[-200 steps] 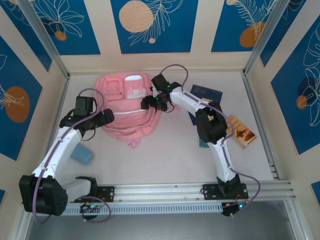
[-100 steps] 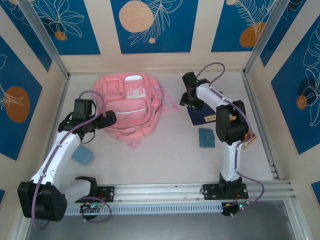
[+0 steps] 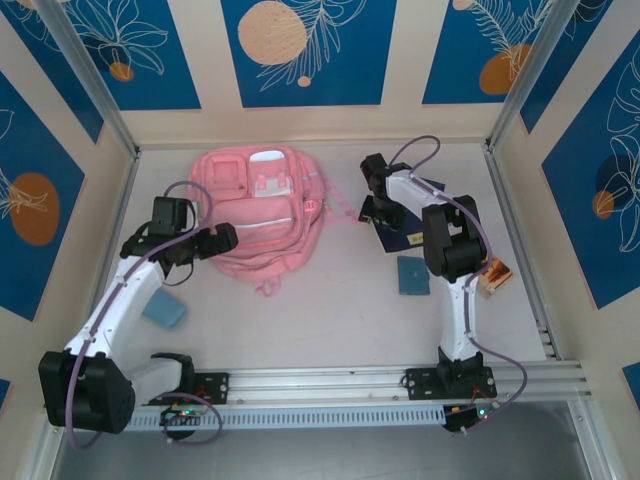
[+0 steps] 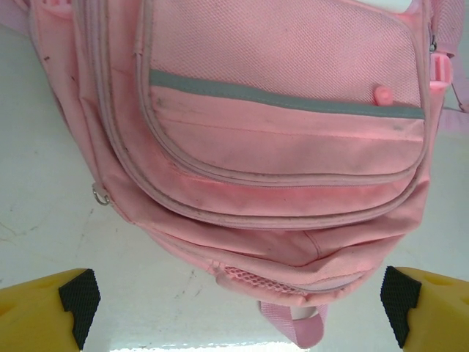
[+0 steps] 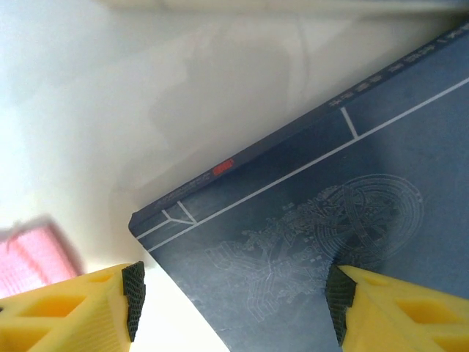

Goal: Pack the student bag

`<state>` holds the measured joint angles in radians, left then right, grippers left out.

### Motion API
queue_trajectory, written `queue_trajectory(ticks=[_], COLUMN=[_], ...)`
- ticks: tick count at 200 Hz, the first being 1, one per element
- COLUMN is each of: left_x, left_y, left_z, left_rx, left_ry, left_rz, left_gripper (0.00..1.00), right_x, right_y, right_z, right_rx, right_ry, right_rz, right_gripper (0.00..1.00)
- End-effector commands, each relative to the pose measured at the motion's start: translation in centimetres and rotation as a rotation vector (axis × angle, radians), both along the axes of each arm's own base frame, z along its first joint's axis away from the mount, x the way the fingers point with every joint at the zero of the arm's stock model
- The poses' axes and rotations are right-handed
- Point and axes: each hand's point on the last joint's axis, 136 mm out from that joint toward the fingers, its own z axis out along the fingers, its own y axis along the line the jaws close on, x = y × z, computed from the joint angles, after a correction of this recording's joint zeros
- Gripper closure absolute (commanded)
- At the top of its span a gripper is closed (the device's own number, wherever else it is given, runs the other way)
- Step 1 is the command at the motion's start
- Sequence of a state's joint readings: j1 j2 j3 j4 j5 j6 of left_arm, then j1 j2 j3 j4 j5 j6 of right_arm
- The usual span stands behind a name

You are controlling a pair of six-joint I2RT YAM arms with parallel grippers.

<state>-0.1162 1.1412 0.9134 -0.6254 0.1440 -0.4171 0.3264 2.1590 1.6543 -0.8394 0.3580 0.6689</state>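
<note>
White surface, boxed in by cream walls with blue leaf panels. The pink bag lies flat at the back, left of middle. The right arm hides part of the booklet. The wrist cam catches its embossed cover, with the right claw apart over the corner. The left claw is wide apart at the bag's edge.

The student bag is seen lying flat on the worktop, pockets upward. The left gripper is held at its lower left edge. The right gripper is placed over a dark blue booklet. A teal case is laid near that booklet, and a light blue block is found beside the left arm.
</note>
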Motion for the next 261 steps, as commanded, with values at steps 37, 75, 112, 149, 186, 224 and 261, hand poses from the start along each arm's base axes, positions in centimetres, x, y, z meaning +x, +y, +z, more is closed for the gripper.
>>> queue_trajectory(ticks=[37, 75, 112, 149, 186, 224, 261], left_x=[0.5, 0.5, 0.7, 0.6, 0.4, -0.4, -2.6], left_y=[-1.7, -3.1, -5.2, -8.4, -12.5, -17.3, -21.7], left_z=[1.0, 0.8, 0.4, -0.1, -0.8, -1.6, -3.9], left_rx=[-0.074, -0.103, -0.101, -0.077, -0.055, -0.109, -0.115], left_ry=[-0.020, -0.017, 0.000, 0.024, 0.049, 0.097, 0.179], left_rz=[-0.043, -0.078, -0.138, -0.225, -0.317, -0.397, -0.479], left_gripper=[0.00, 0.00, 0.00, 0.00, 0.04, 0.14, 0.22], right_x=[-7.5, -11.6, -16.8, -22.9, -24.3, -20.4, -19.1], right_y=[3.1, 7.1, 11.7, 13.5, 14.2, 9.5, 5.3], right_z=[-2.8, -2.3, -2.0, -1.2, 3.5, 6.4, 4.3], right_rx=[0.169, 0.271, 0.330, 0.370, 0.466, 0.338, 0.314], right_ry=[0.198, 0.213, 0.255, 0.317, 0.225, 0.028, 0.028], right_rz=[0.051, 0.182, 0.377, 0.502, 0.573, 0.364, 0.115], right_gripper=[0.32, 0.32, 0.33, 0.36, 0.46, 0.44, 0.46])
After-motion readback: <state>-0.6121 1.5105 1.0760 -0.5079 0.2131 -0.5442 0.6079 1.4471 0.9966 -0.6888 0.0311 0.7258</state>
